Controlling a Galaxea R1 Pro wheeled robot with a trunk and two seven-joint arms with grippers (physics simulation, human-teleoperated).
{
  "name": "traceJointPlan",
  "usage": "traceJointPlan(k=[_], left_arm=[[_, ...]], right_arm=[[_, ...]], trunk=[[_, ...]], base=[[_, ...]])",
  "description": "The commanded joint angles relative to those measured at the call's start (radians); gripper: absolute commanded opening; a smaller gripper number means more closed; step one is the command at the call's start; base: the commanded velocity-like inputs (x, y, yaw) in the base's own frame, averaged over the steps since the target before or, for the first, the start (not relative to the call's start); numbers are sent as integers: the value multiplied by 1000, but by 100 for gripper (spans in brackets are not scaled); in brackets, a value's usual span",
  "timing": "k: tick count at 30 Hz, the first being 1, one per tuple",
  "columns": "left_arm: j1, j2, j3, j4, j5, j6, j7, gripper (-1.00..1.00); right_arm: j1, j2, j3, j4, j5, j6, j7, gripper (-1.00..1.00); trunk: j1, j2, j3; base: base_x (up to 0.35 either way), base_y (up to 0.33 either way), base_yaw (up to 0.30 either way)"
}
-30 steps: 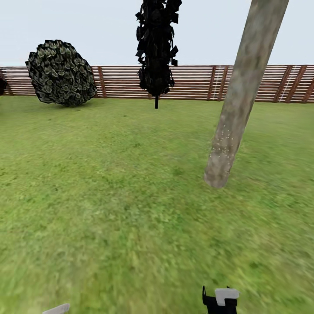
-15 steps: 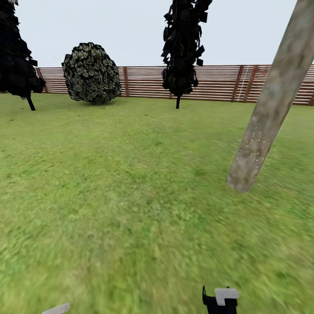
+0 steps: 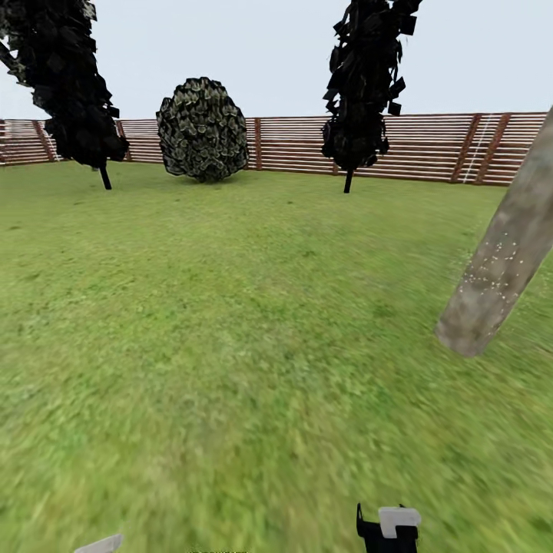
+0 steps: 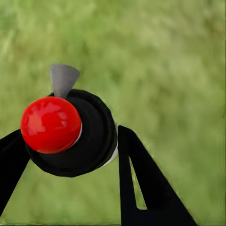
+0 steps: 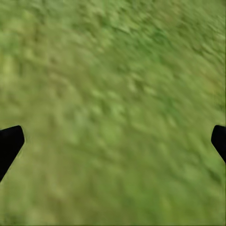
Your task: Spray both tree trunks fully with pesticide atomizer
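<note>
Fenced lawn (image 3: 230, 322) — left gripper (image 4: 70, 150) clamped on atomizer (image 4: 70, 134), right gripper (image 5: 113, 141) apart; speckled trunk (image 3: 495, 284) rightward — next: find second tree.

The tree trunk (image 3: 499, 276) is cut off by the head view's right edge, its crown out of frame. The left conifer (image 3: 65, 77) loses its top and side to the frame's corner. The grass floor (image 5: 113, 94) is blurred. The pesticide atomizer (image 4: 70, 134) hides its own label, and both fingers (image 4: 146, 183) run off the edge.
</note>
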Motion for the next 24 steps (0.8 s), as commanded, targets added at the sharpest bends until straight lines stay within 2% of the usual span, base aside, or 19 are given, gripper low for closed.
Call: traceJointPlan(k=[1,24], left_arm=[[-1,0,1,1,5,-3,-1,-100],[-1,0,1,1,5,-4,-1,-100]], right_arm=[[0,0,8,1,3,0,-10,100],[0,0,8,1,3,1,-10,100]], trunk=[[0,0,-1],[0,0,-1]], base=[[0,0,280],[-79,0,279]])
